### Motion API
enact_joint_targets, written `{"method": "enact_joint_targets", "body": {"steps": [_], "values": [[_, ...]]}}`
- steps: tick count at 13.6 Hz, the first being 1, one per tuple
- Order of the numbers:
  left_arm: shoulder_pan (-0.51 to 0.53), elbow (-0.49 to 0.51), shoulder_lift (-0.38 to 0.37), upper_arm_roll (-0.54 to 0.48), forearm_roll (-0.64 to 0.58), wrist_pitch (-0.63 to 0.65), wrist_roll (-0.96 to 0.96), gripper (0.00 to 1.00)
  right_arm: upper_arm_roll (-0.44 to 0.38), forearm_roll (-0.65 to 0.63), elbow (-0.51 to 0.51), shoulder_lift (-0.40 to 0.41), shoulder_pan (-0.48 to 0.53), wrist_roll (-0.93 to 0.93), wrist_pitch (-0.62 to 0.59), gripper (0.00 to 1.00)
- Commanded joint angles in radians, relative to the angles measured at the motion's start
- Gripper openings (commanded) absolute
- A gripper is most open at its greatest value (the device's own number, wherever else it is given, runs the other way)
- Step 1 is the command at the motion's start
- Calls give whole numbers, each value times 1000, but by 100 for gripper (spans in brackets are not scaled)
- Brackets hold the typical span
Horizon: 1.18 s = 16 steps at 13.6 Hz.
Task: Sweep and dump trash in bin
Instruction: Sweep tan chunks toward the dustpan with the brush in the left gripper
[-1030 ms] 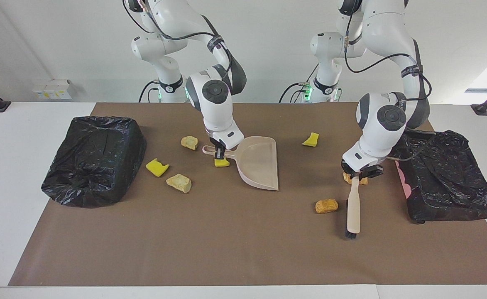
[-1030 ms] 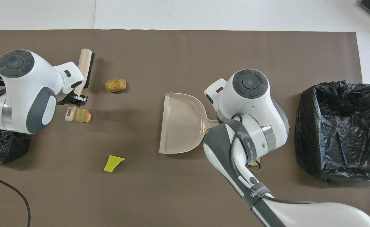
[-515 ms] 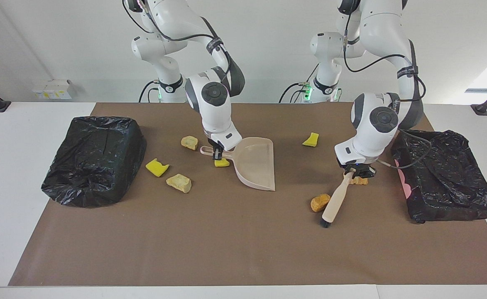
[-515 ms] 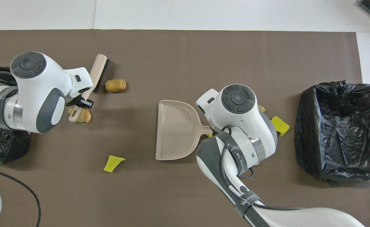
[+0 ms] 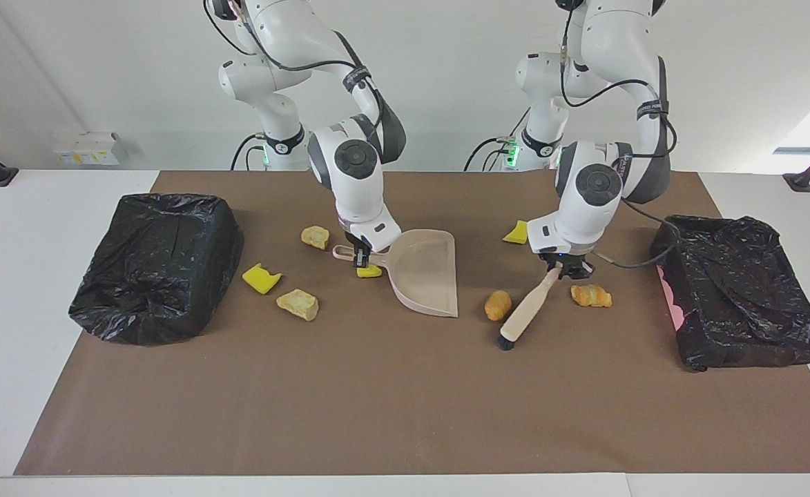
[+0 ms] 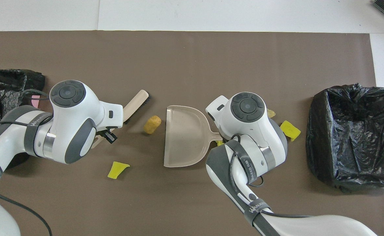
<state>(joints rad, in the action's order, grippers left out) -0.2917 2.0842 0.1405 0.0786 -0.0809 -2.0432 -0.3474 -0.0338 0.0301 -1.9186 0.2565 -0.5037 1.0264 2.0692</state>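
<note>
No readable brand or label anywhere; lettering on the arm straps too small to make out.

Smooth beige plastic dustpan (image 5: pixel 427 274), flat-bottomed with a raised curved rim, resting on the matte brown mat (image 5: pixel 391 414). Clamped at its thin handle by the right gripper (image 5: pixel 361 260), fingers closed on that handle. Small bright yellow sponge piece (image 5: pixel 369 271) lying right under that gripper, touching the handle as far as can be seen.

Beige brush (image 5: pixel 525 312) with short black bristles at its tip, slanted, bristle end down on the mat. Gripped at the handle end by the left gripper (image 5: pixel 563 270), fingers shut tight on it. Rounded orange-brown bread-like lump (image 5: pixel 497 305) just beside the brush shaft, between brush and the dustpan's open mouth, close to the mouth. Flaky croissant-shaped piece (image 5: pixel 591 295) near the left gripper, toward the left arm's end of the table. Yellow sponge wedge (image 5: pixel 516 232) nearer the robots than the left gripper.

Toward the right arm's end: notched yellow sponge block (image 5: pixel 261 277), pale tan rock-like lump (image 5: pixel 298 304) beside it, and another tan lump (image 5: pixel 315 237) nearer the robots, near the right gripper. 7 scraps in all.

2 bins lined with crinkled glossy black plastic: 1 bin (image 5: pixel 156 266) at the right arm's end, the other bin (image 5: pixel 743 297) at the left arm's end, with a pink edge showing.
</note>
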Motion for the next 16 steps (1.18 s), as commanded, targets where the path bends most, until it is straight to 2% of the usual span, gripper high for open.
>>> {"method": "enact_joint_targets", "body": {"steps": [1,4,6,8,11,14,16], "values": [[-96,54,-48,-13,16,4,121,0,8,-13,-40,-31,10,15,25,0],[-170,36,-55,-14,55,44,273,0,8,-13,-40,-31,10,15,25,0],[-167,5,-70,-19,55,95,300,0,8,-13,-40,-31,11,15,25,0],[-141,7,-120,-26,55,129,315,0,8,-13,-40,-31,11,15,25,0],[-40,10,-150,-26,49,158,518,0,8,-12,-42,-31,11,14,25,0],[86,11,-179,-28,14,156,541,0,8,-12,-40,-33,10,14,20,0],[144,19,-183,-26,-51,155,541,0,8,-13,-40,-33,11,15,20,0]]}}
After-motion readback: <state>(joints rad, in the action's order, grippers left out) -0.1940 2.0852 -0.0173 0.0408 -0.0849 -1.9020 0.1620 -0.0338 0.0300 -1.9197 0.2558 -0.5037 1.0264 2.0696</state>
